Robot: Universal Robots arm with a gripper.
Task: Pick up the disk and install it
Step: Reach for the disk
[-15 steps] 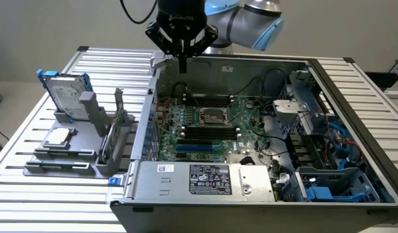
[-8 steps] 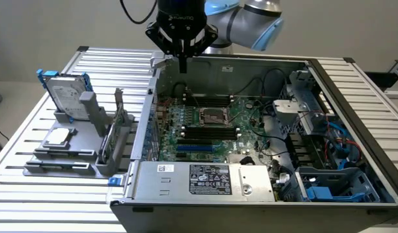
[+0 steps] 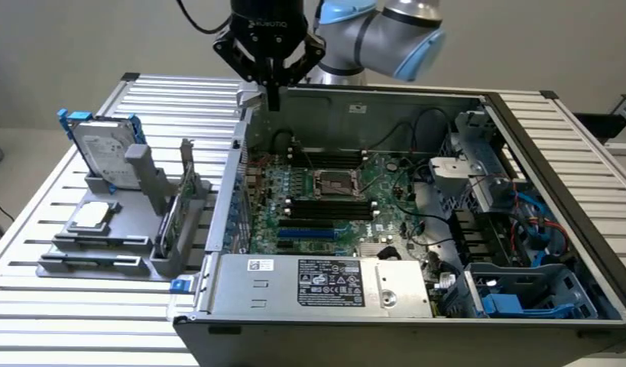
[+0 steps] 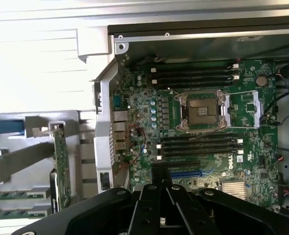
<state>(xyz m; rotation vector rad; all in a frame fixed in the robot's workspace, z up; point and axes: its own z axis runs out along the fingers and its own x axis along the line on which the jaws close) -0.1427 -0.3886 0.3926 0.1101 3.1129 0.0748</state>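
The disk [image 3: 101, 149], a silver-grey drive with a white label in a blue carrier, stands upright in a grey holder [image 3: 98, 248] at the exterior view's left. My gripper [image 3: 273, 99] hangs well to the right of it, above the back left corner of the open computer case [image 3: 394, 103]. Its fingers are shut with nothing between them. In the wrist view the shut gripper [image 4: 160, 190] points down over the green motherboard [image 4: 198, 127], near the case wall.
The holder also carries a small square silver chip [image 3: 93, 216] and an upright green card [image 3: 185, 195]. Inside the case are a CPU socket [image 3: 333, 183], cables, a silver stickered box [image 3: 323, 283] and a blue-trimmed bay [image 3: 527, 294]. A slatted metal table [image 3: 47, 306] lies underneath.
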